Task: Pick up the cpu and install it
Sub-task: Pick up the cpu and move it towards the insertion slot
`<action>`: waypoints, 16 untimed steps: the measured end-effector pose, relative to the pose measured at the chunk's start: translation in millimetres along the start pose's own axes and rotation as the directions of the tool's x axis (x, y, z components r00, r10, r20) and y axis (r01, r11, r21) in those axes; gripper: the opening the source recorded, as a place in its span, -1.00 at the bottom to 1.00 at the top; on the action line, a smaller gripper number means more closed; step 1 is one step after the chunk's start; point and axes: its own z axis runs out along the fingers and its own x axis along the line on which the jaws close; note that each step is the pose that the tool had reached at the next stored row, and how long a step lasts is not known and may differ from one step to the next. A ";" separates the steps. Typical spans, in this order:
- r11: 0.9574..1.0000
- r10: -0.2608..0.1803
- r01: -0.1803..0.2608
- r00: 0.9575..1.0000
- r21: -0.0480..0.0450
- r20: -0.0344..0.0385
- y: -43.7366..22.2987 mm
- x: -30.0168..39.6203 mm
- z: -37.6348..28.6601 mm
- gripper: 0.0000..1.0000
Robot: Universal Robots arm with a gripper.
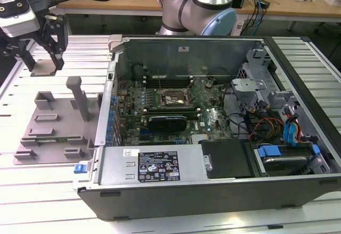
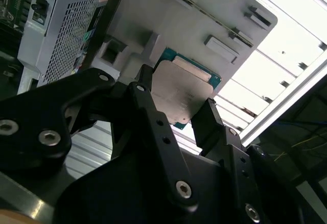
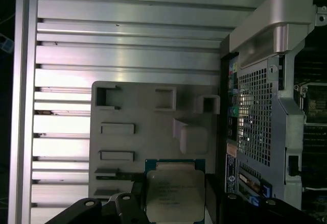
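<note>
The cpu [image 1: 42, 67] is a flat silvery-grey square held level in the air, with my gripper [image 1: 42, 59] shut on it at the exterior view's far left. It hangs above the slatted table, beyond the grey fixture plate [image 1: 53, 130]. In the second wrist view the cpu [image 2: 181, 87] sits between my two black fingers [image 2: 148, 94], its teal underside edge showing. The first wrist view shows the cpu [image 3: 175, 192] over the fixture plate [image 3: 148, 117]. The motherboard socket [image 1: 168, 98] lies open inside the computer case, well to the exterior view's right of the gripper.
The open computer case [image 1: 213, 180] has tall metal walls, with a drive cage [image 1: 256, 69], cables and a black power supply cover [image 1: 229, 159] inside. Upright grey posts [image 1: 80, 98] rise from the fixture plate. The arm's base [image 1: 200, 10] stands behind the case.
</note>
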 end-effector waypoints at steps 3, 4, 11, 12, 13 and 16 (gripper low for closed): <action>1.000 0.000 0.000 1.000 0.000 0.000 0.0 -1.1 -0.3 0.09; 1.000 0.000 0.000 1.000 0.000 0.000 0.0 -1.5 -0.4 0.09; 1.000 0.000 0.000 1.000 0.000 0.000 -0.3 -11.8 -0.1 0.09; 1.000 0.000 0.000 1.000 0.000 0.000 -0.4 -14.1 0.1 0.09; 1.000 0.000 0.000 1.000 0.000 0.000 -0.5 -15.8 0.2 0.09; 1.000 0.000 0.000 1.000 0.000 0.000 -0.7 -22.8 0.5 0.09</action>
